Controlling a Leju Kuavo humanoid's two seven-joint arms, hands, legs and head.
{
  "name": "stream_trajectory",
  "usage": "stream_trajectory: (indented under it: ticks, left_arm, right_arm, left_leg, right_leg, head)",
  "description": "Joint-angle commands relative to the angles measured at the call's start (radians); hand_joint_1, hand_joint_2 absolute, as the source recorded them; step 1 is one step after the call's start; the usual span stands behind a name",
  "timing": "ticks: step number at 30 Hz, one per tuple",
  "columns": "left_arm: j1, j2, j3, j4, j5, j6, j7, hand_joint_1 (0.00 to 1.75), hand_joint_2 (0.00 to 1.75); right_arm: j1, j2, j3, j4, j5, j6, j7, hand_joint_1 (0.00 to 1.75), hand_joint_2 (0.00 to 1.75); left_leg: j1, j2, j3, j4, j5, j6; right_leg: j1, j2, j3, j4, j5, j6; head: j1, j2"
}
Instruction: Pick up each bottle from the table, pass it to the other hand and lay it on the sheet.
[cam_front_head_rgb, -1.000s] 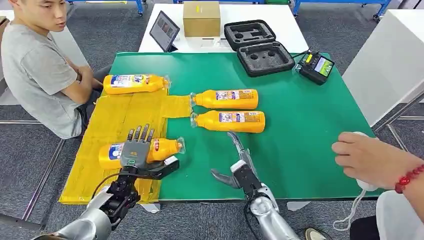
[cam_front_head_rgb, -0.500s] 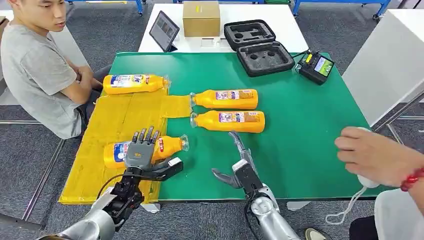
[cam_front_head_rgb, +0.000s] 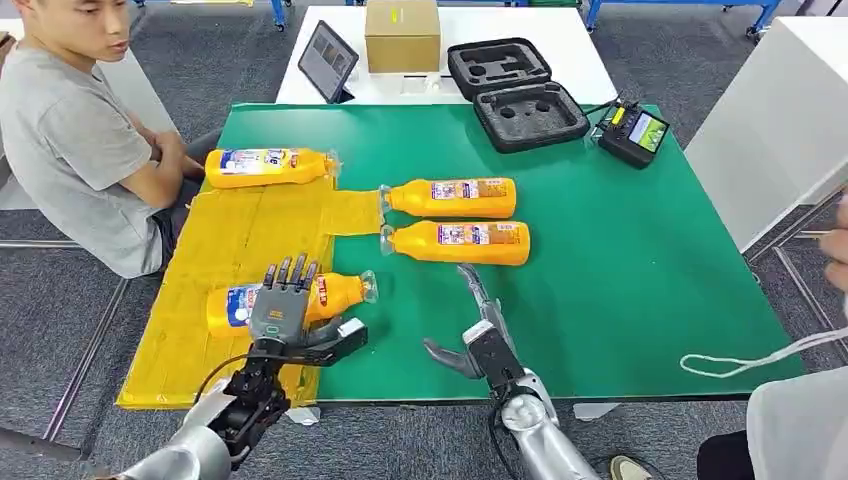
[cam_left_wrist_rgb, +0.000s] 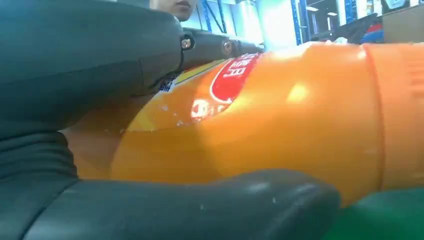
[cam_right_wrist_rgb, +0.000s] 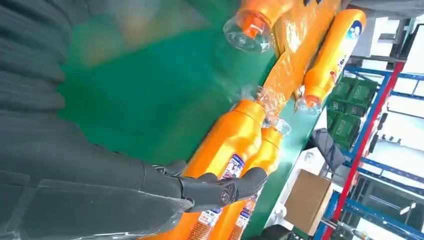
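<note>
An orange bottle (cam_front_head_rgb: 335, 293) (cam_left_wrist_rgb: 280, 115) lies across the right edge of the yellow sheet (cam_front_head_rgb: 230, 240), its cap over the green table (cam_front_head_rgb: 600, 260). My left hand (cam_front_head_rgb: 283, 310) is open around it, fingers over the top and thumb (cam_left_wrist_rgb: 210, 200) under it. A second bottle (cam_front_head_rgb: 268, 166) lies at the sheet's far edge. Two more bottles (cam_front_head_rgb: 450, 197) (cam_front_head_rgb: 458, 241) lie side by side on the green. My right hand (cam_front_head_rgb: 480, 335) hovers open near the front edge, just short of the nearer bottle (cam_right_wrist_rgb: 225, 150).
A person (cam_front_head_rgb: 70, 140) sits at the table's left side. A black foam case (cam_front_head_rgb: 515, 95), a controller (cam_front_head_rgb: 632, 132), a cardboard box (cam_front_head_rgb: 402, 35) and a tablet (cam_front_head_rgb: 328, 60) stand at the back. A white cord (cam_front_head_rgb: 760, 357) lies at the front right corner.
My left hand has shifted a little to the right with the bottle. The person's hand and the white object at the right have withdrawn, leaving the cord. My right hand has not moved.
</note>
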Motion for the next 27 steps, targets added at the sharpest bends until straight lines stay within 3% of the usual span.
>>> stream_trajectory:
  ticks: [1, 12, 16, 17, 21, 23, 25, 27]
  left_arm:
    - [0.173, -0.021, -0.100, -0.558, -0.036, -0.005, -0.044, 0.00, 0.00]
    - [0.242, 0.009, -0.215, -0.790, -0.036, -0.005, -0.038, 0.00, 0.00]
    - [0.270, -0.025, -0.202, -0.829, 0.042, -0.005, -0.150, 0.00, 0.00]
    - [0.286, -0.074, -0.135, -0.818, 0.123, -0.005, -0.283, 0.00, 0.00]
    - [0.286, -0.074, -0.135, -0.818, 0.123, -0.005, -0.283, 0.00, 0.00]
    - [0.285, -0.168, -0.003, -0.691, 0.391, -0.005, -0.577, 0.00, 0.00]
    - [0.271, -0.168, -0.018, -0.614, 0.559, -0.005, -0.660, 0.00, 0.00]
    - [0.279, -0.129, -0.126, -0.611, 0.774, -0.005, -0.660, 0.00, 0.00]
  right_arm:
    - [-0.017, 0.001, 0.022, 0.048, 0.001, -0.016, 0.000, 0.00, 1.75]
    - [0.009, -0.011, 0.010, 0.023, 0.005, -0.032, 0.000, 0.00, 1.75]
    - [0.028, -0.015, 0.010, -0.017, -0.011, -0.024, 0.000, 0.00, 1.75]
    - [0.042, -0.018, 0.011, -0.052, -0.031, -0.012, 0.000, 0.00, 1.75]
    - [0.042, -0.018, 0.011, -0.052, -0.031, -0.012, 0.000, 0.00, 1.75]
    - [0.080, -0.021, 0.011, -0.157, -0.078, 0.000, 0.000, 0.00, 1.75]
    - [0.121, -0.025, 0.012, -0.270, -0.127, 0.010, 0.000, 0.00, 1.75]
    - [0.168, -0.024, 0.014, -0.416, -0.148, -0.006, 0.000, 0.00, 1.75]
  left_leg:
    - [0.002, 0.000, -0.002, 0.002, -0.002, -0.002]
    - [0.001, 0.002, -0.004, 0.001, -0.003, -0.002]
    - [0.001, 0.002, -0.005, 0.000, -0.002, -0.002]
    - [0.001, 0.001, -0.006, 0.000, -0.002, -0.001]
    - [0.000, 0.001, -0.007, 0.000, -0.001, -0.001]
    - [0.000, 0.002, -0.006, 0.000, -0.002, -0.001]
    - [0.000, 0.001, -0.005, 0.000, -0.002, -0.002]
    - [0.000, -0.002, -0.004, 0.000, -0.002, -0.002]
  right_leg:
    - [0.002, 0.001, -0.002, 0.001, -0.002, -0.001]
    - [0.001, 0.003, -0.004, 0.000, -0.001, -0.001]
    - [0.001, 0.002, -0.005, 0.000, -0.001, -0.001]
    - [0.001, 0.001, -0.006, 0.000, -0.001, 0.000]
    - [0.000, 0.001, -0.007, 0.000, 0.000, 0.000]
    - [0.000, 0.002, -0.006, 0.000, -0.001, -0.001]
    - [0.000, 0.001, -0.004, -0.001, -0.001, -0.001]
    - [0.000, -0.001, -0.003, 0.000, -0.002, -0.001]
  head:
    - [0.000, 0.000]
    - [0.000, 0.000]
    - [0.000, 0.000]
    - [0.000, 0.000]
    - [0.000, 0.000]
    - [0.000, 0.000]
    - [0.000, 0.000]
    - [0.000, 0.000]
